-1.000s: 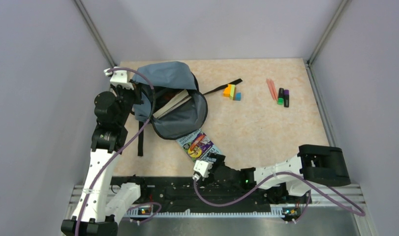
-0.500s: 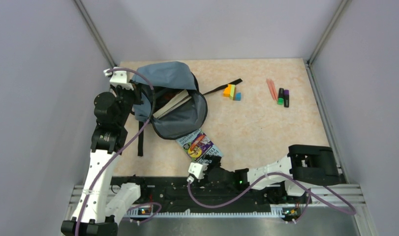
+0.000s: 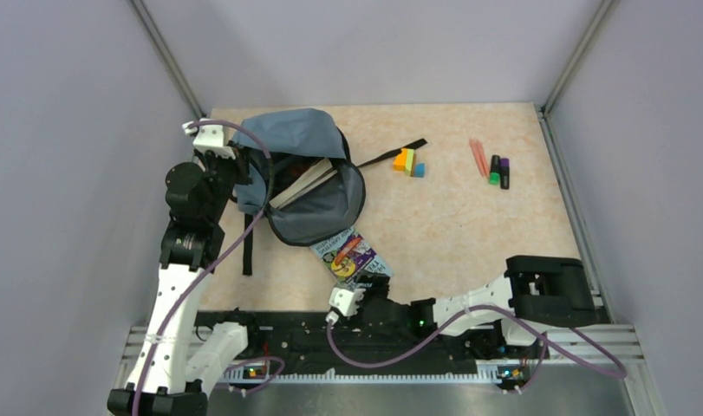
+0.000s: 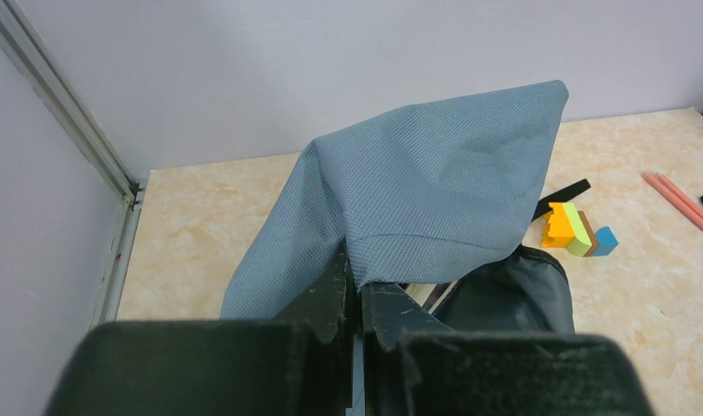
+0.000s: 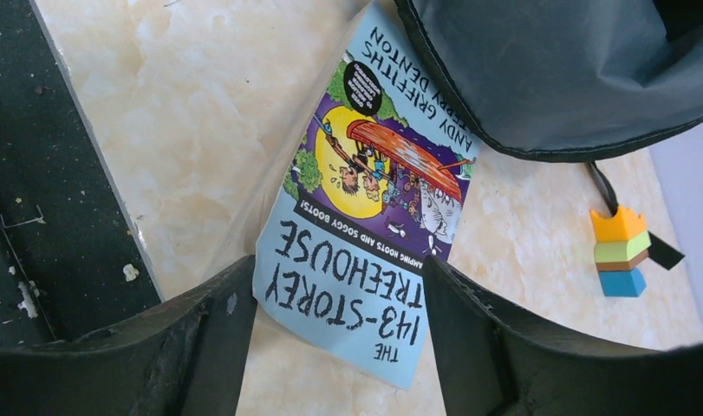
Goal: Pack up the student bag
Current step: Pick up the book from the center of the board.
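Beige table [image 3: 452, 199], left gripper [image 4: 354, 295] pinching student bag [image 4: 434, 191] flap (raised), right gripper [image 5: 335, 286] spread astride book [image 5: 374, 199]

We see a backpack [image 3: 296, 134] of dusty blue woven cloth, darker slate inside, with a black strap [image 4: 566, 192]. The book [image 5: 365, 199] has a pale blue cover, black lettering, a purple panel and a yellow disc. The blocks [image 3: 408, 162] are orange, lime green, brown and blue. The pencils [image 3: 478, 158] are salmon pink. The table [image 3: 469, 225] is marbled beige.

Colourful blocks [image 3: 409, 162], pink pencils [image 3: 478, 157], markers [image 3: 500, 172] on table [image 3: 434, 217].
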